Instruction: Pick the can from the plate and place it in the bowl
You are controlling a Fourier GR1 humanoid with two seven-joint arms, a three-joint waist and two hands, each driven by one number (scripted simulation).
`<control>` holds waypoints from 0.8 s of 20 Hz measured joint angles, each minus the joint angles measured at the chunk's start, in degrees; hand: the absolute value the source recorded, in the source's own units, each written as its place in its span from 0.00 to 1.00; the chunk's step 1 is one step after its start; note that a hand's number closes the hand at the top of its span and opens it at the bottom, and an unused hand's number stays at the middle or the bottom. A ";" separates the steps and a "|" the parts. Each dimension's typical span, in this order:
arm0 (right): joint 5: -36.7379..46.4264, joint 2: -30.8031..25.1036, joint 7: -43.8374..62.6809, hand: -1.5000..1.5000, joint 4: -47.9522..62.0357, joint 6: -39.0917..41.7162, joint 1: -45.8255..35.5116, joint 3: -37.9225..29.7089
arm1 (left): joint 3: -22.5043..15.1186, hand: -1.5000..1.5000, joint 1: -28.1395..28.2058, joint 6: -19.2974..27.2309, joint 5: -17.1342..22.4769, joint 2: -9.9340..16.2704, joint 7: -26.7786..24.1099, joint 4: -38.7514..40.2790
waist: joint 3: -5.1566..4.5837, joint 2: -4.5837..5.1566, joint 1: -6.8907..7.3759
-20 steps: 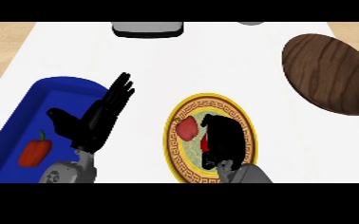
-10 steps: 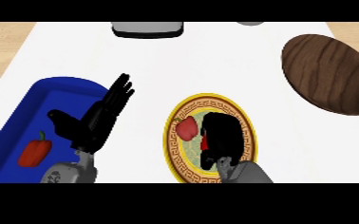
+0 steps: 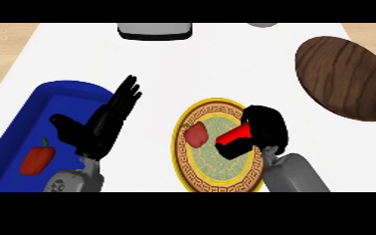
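- right hand (image 3: pixel 266 125) is low on the right, over the right side of the plate (image 3: pixel 192 177), curled round the red can (image 3: pixel 235 138); the can lies tilted in that grasp, its red end pointing down-left above the plate's middle.
- left hand (image 3: pixel 106 122) shows at the left with fingers straight and up, thumb out to the side, holding nothing; it sits over the right edge of the tray (image 3: pixel 33 102).
- counter (image 3: pixel 220 64) is white and broad, with a strip of pale wood showing at the top left corner.
- bowl (image 3: pixel 341 77) is dark brown wood, at the right edge and partly cut off, well apart from the plate, with bare counter between the two.
- tray is blue, at the left, and holds a red pepper (image 3: pixel 37 159) near its lower part.
- plate is round, with a yellow patterned rim and a greenish centre.
- a grey and black object (image 3: pixel 155 30) stands at the counter's far edge, partly cut off; what it is cannot be told.
- a small reddish item (image 3: pixel 196 135) lies on the plate's left half, just beside the can's red end.
- a small grey thing (image 3: pixel 262 24) peeks in at the top edge, right of centre.
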 measured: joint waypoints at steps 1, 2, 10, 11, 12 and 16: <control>0.21 -1.34 -0.92 1.00 0.38 -0.18 0.11 -0.87 | -0.04 0.50 -0.23 -0.02 -0.20 -0.18 -0.16 0.46 | 0.03 0.07 -0.05; 1.09 -1.65 -1.00 1.00 0.93 -0.67 0.14 -1.04 | 0.45 0.50 -0.76 -0.30 -0.03 -0.10 -0.20 1.18 | 0.04 0.12 -0.08; 4.91 -4.01 3.70 1.00 -11.54 0.34 1.12 -3.79 | 0.19 0.50 -0.12 0.17 -1.17 -1.08 -0.02 0.80 | 0.11 0.31 -0.49; 5.27 -3.82 5.12 1.00 -14.37 1.51 0.75 -3.69 | 0.19 0.50 -0.31 0.42 -1.15 -1.18 0.63 0.29 | 0.10 0.27 -0.53; 5.62 -4.14 6.05 1.00 -17.38 2.37 0.68 -3.80 | 0.47 0.50 -0.27 0.20 -0.89 -1.14 0.49 0.46 | 0.09 0.24 -0.63; 7.44 -5.50 10.08 1.00 -27.43 7.03 -1.54 -5.27 | 0.80 0.50 -0.27 0.19 -1.13 -1.23 0.14 0.78 | 0.07 0.22 -0.69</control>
